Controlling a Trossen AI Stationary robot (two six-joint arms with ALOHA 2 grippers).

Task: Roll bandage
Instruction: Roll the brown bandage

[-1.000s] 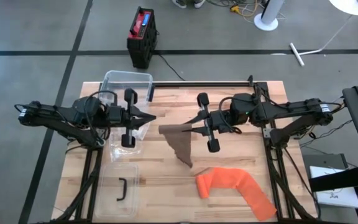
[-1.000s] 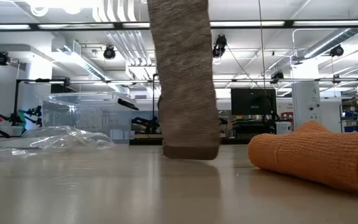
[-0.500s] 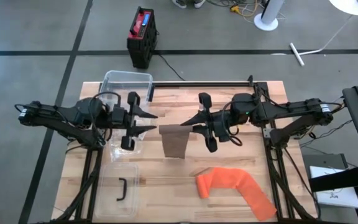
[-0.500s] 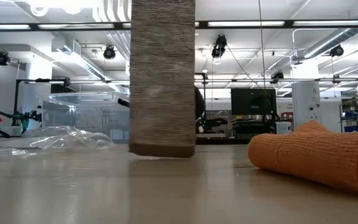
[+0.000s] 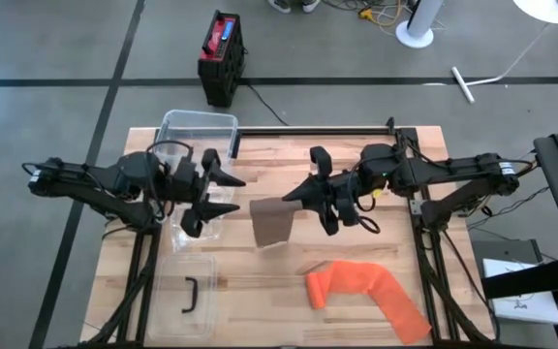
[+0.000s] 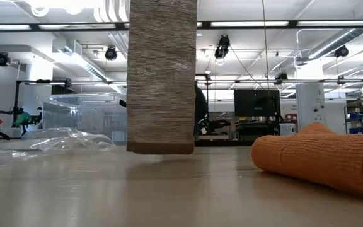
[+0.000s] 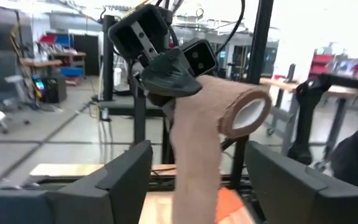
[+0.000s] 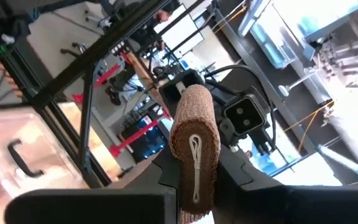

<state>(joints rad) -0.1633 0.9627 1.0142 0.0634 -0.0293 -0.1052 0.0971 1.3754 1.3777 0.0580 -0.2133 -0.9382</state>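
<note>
Fingers: left gripper [image 5: 223, 193] stands spread wide with nothing between its fingers, where a second ago it was closed beside the bandage; right gripper [image 5: 310, 194] is clamped shut on the rolled end of the brown bandage [image 5: 271, 223].
Table: wooden table [image 5: 356, 310] carries everything; both arms meet over its middle, the left from the left side, the right from the right.
Clear bin: clear plastic bin [image 5: 198, 128] sits at the far left of the table, under and behind the left arm.
Lid: clear lid with a dark handle [image 5: 189, 296] lies at the near left corner.
Orange bandage: loose orange bandage [image 5: 366, 293] lies near right, well apart from the brown one.
Brown bandage: held up over the table's middle, just off the right gripper; its roll [image 7: 244, 112] shows in the left wrist view, and the free tail [image 6: 161, 75] hangs straight down with its end at or just above the tabletop.
Change: a second ago the tail hung skewed to a point; now it hangs flat and square.
Meaning: judging from this, the tail is free to be wound; much of the bandage is not yet rolled.
</note>
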